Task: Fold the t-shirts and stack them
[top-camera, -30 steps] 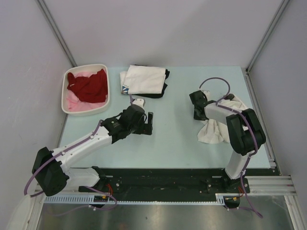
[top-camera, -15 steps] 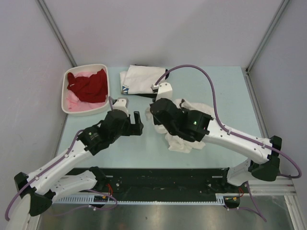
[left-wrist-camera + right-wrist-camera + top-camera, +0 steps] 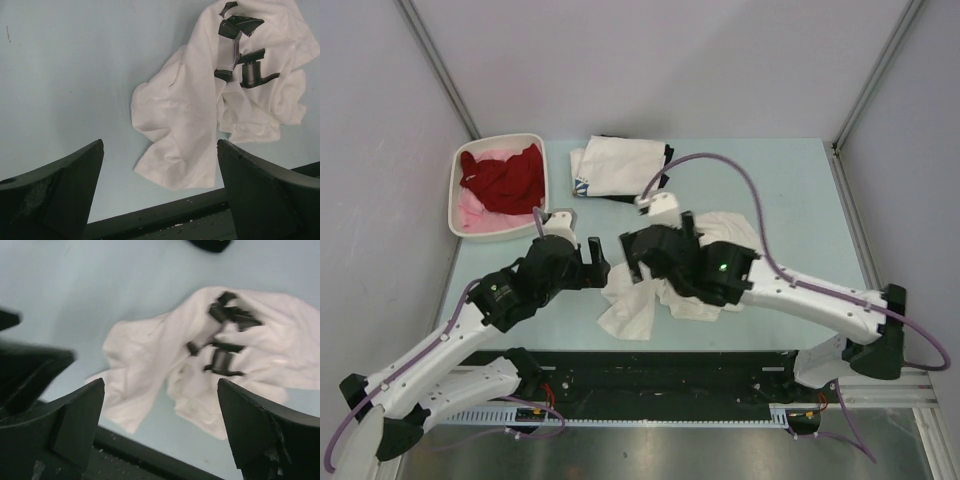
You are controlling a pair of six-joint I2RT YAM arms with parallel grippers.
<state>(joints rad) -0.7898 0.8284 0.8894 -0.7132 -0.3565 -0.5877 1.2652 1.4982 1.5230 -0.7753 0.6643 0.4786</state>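
Note:
A crumpled cream-white t-shirt (image 3: 645,300) lies loose on the table's front middle, with black shapes on its cloth (image 3: 240,50). In the left wrist view this t-shirt (image 3: 190,120) spreads towards the front rail, and in the right wrist view it (image 3: 145,365) lies below the jaws. My left gripper (image 3: 595,262) hovers open just left of it, nothing between its fingers (image 3: 160,145). My right gripper (image 3: 632,260) hangs open over the shirt, holding nothing (image 3: 161,382). At the back, a folded white t-shirt (image 3: 620,165) rests on a black one (image 3: 667,160).
A white oval basin (image 3: 455,205) at the back left holds a dark red shirt (image 3: 505,178) and a pink one (image 3: 470,210). The black front rail (image 3: 660,365) runs along the table's near edge, close to the crumpled shirt. Grey walls enclose the pale green table (image 3: 780,180).
My right arm carried the white shirt from the right side to the middle, then opened and let it go; the cloth dropped and spread towards the front. My left gripper shifted slightly nearer.

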